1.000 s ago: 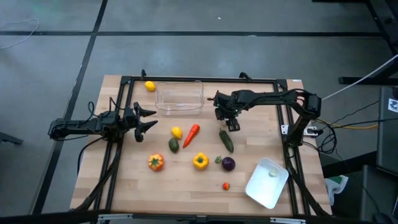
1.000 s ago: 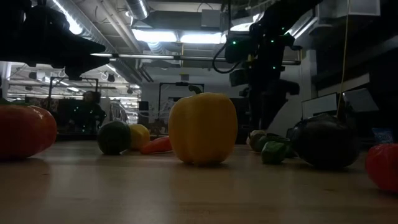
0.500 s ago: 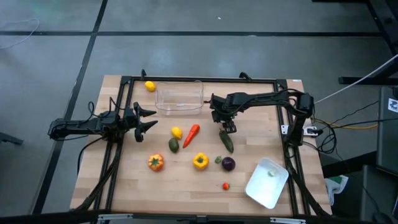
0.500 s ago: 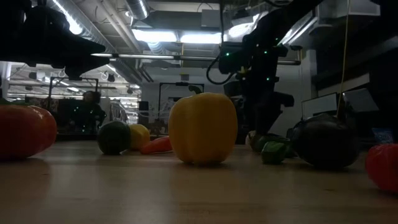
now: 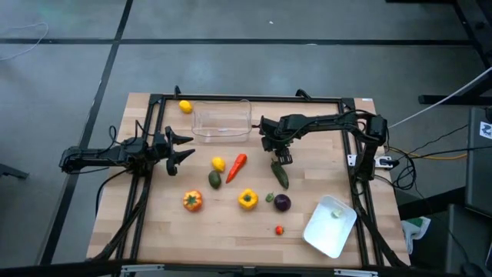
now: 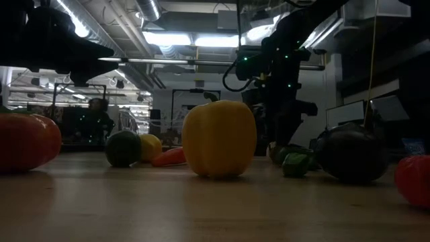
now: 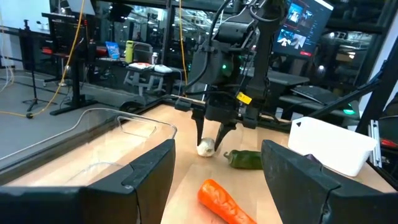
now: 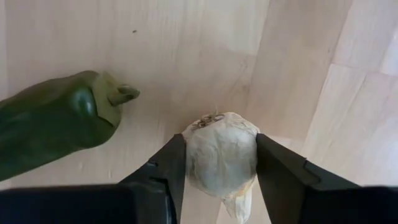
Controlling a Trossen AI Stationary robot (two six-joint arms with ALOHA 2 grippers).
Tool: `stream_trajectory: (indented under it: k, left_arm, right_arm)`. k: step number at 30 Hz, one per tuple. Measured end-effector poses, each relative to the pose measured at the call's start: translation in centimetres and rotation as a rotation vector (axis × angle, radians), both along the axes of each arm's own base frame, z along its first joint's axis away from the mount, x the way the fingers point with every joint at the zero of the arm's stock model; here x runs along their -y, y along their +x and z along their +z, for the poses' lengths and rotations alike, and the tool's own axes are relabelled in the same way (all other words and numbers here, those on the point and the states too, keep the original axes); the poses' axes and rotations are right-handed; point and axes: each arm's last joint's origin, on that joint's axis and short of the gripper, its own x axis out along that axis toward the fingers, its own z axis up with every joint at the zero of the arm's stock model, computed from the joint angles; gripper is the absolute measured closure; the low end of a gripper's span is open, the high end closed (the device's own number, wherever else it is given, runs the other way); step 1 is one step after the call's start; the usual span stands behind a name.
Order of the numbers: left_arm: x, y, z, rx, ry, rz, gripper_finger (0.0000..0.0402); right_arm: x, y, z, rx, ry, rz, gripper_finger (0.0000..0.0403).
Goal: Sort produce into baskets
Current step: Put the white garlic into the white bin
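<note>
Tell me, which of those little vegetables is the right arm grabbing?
The white garlic bulb, between the right gripper's fingers. The long green pepper lies beside it untouched; the other pieces are farther off.

Bare wood around the white garlic [image 8: 222,151], green pepper [image 8: 53,121] just beside, untouching.

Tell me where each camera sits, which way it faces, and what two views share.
High view: overhead, looking down; both arms, wooden table.
Low view: table height, facing the room; yellow toy bell pepper, right arm above.
Left wrist view: between the left tool's fingers, facing the right tool.
Right wrist view: right tool closed around the white toy garlic bulb.
Shared: both wrist views show garlic and long green toy pepper.
</note>
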Motion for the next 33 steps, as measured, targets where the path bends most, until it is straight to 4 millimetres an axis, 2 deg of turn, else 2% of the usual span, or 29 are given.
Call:
stream_trajectory:
  k: [4,8,13,18,25,29,33]
  left_arm:
    - [0.0,0.0,0.0,0.001,-0.002,0.000,0.0167]
    - [0.0,0.0,0.0,0.001,-0.003,0.000,0.0167]
    - [0.0,0.0,0.0,0.001,-0.004,0.000,0.0167]
    - [0.0,0.0,0.0,0.001,-0.004,0.000,0.0167]
    - [0.0,0.0,0.0,0.003,-0.010,-0.001,0.0167]
    - [0.0,0.0,0.0,0.003,-0.009,-0.001,0.0167]
    - [0.0,0.0,0.0,0.004,-0.013,-0.001,0.0167]
  right_arm:
    - [0.0,-0.1,0.1,-0.024,0.005,-0.001,0.0244]
    - [0.0,-0.1,1.2,-0.092,0.023,-0.001,0.0245]
    - [0.0,0.5,4.3,-0.106,0.080,0.002,0.0247]
    - [-1.4,1.1,7.1,-0.097,0.202,0.043,0.0248]
    - [-6.0,1.7,10.1,-0.129,0.350,0.055,0.0248]
    - [-9.8,1.6,10.8,-0.180,0.417,0.052,0.0248]
    - [-14.3,0.6,10.9,-0.288,0.420,0.066,0.0248]
